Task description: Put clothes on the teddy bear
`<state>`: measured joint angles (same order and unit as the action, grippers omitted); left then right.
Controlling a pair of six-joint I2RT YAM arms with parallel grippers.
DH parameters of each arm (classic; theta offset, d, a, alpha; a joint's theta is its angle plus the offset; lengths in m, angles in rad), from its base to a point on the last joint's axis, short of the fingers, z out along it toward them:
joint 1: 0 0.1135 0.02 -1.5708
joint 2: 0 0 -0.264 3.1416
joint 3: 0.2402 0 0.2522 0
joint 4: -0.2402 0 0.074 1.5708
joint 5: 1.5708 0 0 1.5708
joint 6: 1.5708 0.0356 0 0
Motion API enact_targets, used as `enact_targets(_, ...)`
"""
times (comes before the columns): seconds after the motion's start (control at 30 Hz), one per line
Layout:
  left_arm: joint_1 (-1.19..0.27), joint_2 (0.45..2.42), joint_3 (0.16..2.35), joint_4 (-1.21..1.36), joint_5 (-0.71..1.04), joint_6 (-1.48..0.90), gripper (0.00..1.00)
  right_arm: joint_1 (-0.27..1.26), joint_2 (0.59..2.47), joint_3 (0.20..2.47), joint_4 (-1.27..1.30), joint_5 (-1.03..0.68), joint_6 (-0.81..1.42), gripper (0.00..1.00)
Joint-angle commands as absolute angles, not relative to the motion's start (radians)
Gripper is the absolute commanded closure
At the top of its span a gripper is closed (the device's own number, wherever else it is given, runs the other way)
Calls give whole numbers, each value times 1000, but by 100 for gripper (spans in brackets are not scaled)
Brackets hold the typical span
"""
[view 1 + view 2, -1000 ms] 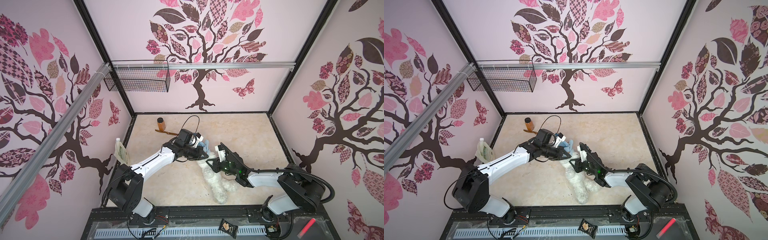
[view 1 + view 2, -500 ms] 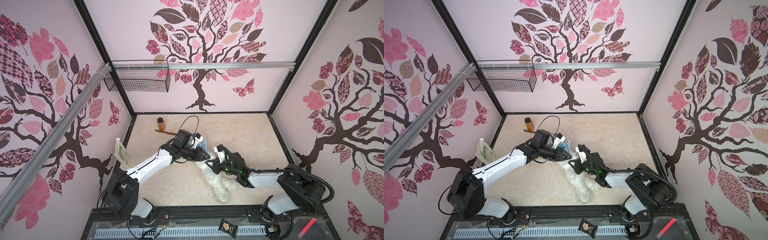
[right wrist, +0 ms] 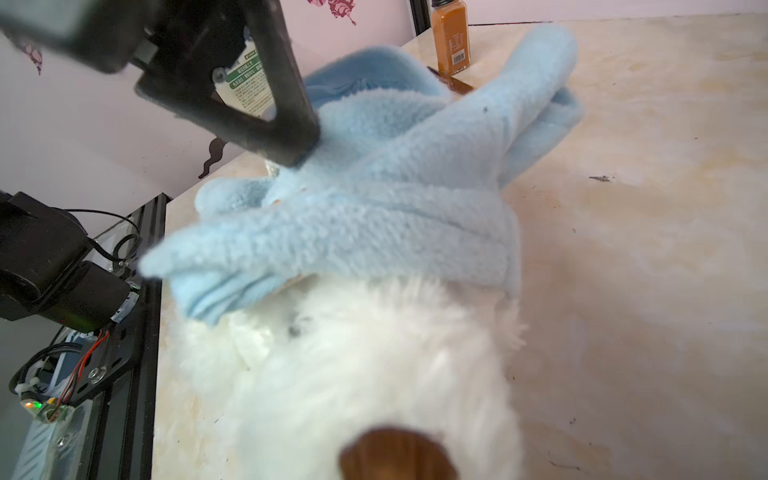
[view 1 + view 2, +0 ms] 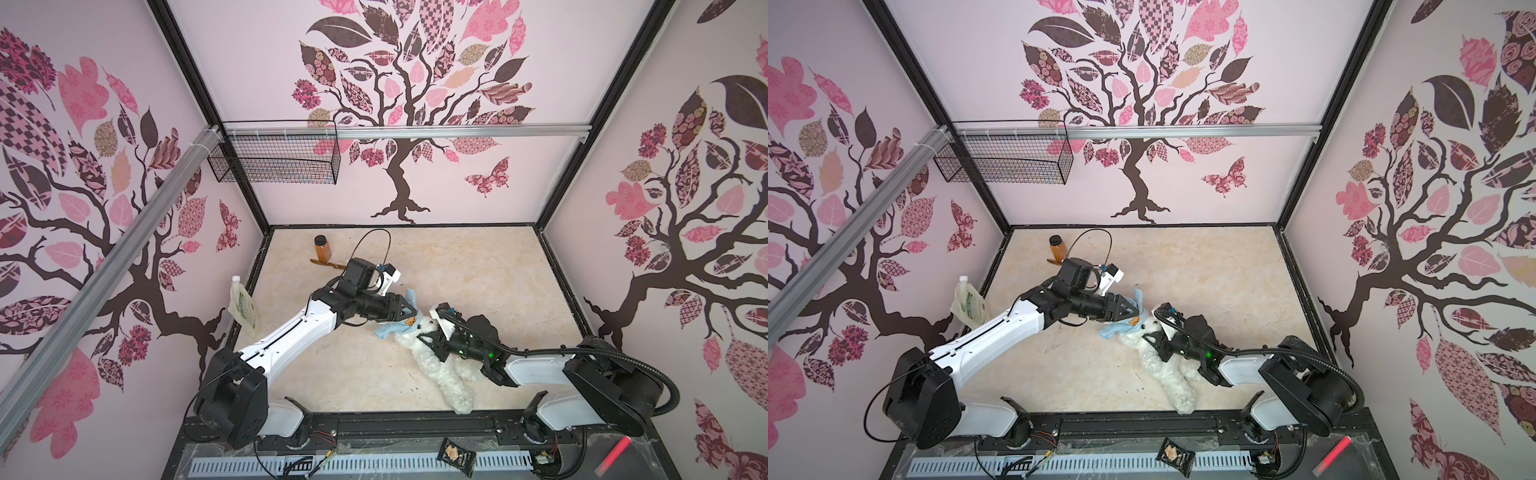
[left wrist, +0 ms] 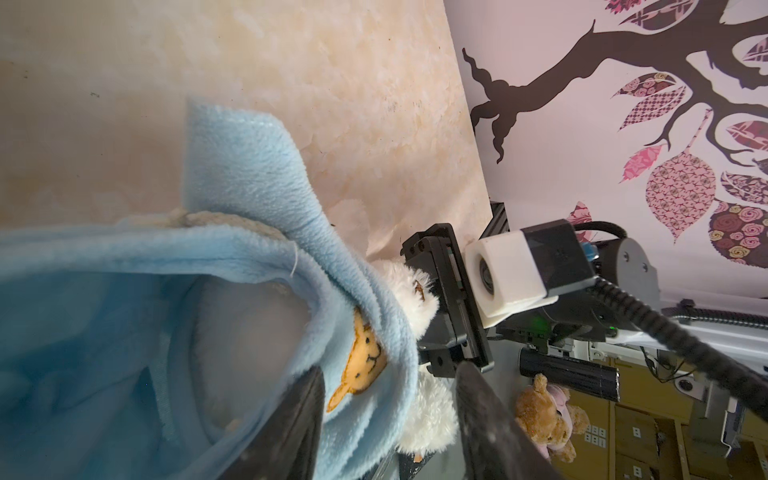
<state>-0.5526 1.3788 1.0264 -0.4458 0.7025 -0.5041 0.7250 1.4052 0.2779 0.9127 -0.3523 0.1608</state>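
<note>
Where the two arms meet on the table, just right of centre in the lower half of both top views, the teddy bear lies slantwise. Its head points up and left, and its legs trail down and right toward the black front rail. A light blue shirt is bunched over the head, with an orange patch showing on it.

The left gripper stretches in from the left and ends at the shirt, at the top of the bear's head. In the left wrist view its two fingers stand apart at the bottom of the frame. A fold of the shirt and a tuft of white fur lie in the gap between them, so the jaws are spread around the cloth, not clamped on it. In the right wrist view one of those fingers touches the shirt at upper left, above the bear's fur.

The right gripper reaches in from the right and sits on the bear just below the head, at the neck and chest. Its fingers press into the fur and are drawn close together on the bear, though the fur hides their tips. In the right wrist view white fur fills the lower middle of the frame, close to the camera, with the shirt lying across the frame above it.
</note>
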Motion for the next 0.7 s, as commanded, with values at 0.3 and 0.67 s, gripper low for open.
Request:
enact_targets(0.3, -427, 1360, 1159, -831, 557, -156, 52, 732, 1333, 317, 865, -400, -11, 83)
enact_targets(0.67, -449, 1445, 1203, -915, 525, -65, 69, 735, 1329, 368, 833, -429, -124, 83)
